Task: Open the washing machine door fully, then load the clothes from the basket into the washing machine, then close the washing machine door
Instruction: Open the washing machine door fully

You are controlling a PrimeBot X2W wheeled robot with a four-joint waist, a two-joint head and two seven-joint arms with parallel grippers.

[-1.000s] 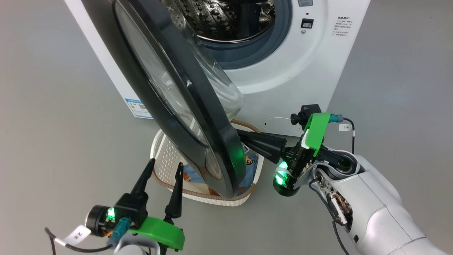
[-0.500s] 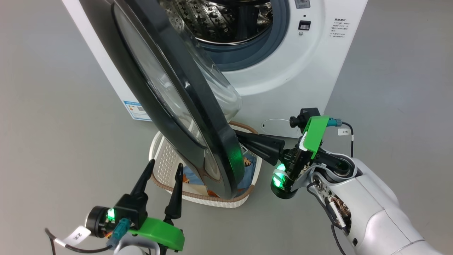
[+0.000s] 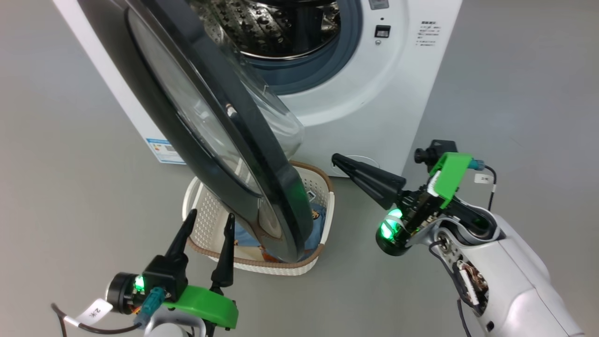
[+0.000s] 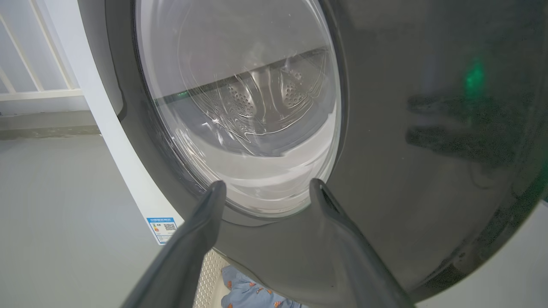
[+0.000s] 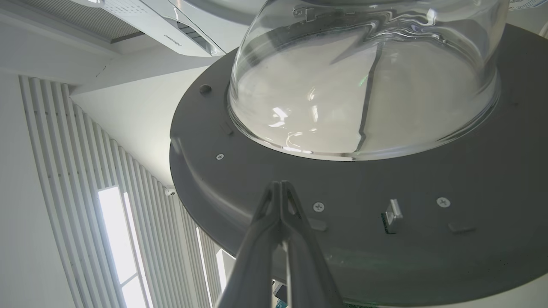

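The washing machine [image 3: 365,107] stands at the top with its steel drum [image 3: 271,23] showing. The washing machine door [image 3: 276,187] is swung partway out and hangs over the basket [image 3: 208,220], hiding much of it. The clothes [image 3: 318,222], light blue with orange figures, lie in the basket. My right gripper [image 3: 336,159] is shut and empty, a short gap to the right of the door's rim, pointing at it. In the right wrist view my right gripper [image 5: 280,185] points at the door's inner face [image 5: 428,179]. My left gripper [image 3: 210,216] is open in front of the door's outer face [image 4: 428,128].
Grey floor lies all around the machine, to the left, right and front. A blue energy sticker [image 3: 164,150] sits low on the machine's front. The bulging glass porthole [image 5: 364,85] sticks out from the door's inner side toward the machine.
My right gripper, still shut, has drawn back to the right, off the door's rim. The camera has shifted, so the whole scene sits further left. The left gripper has stayed open in place.
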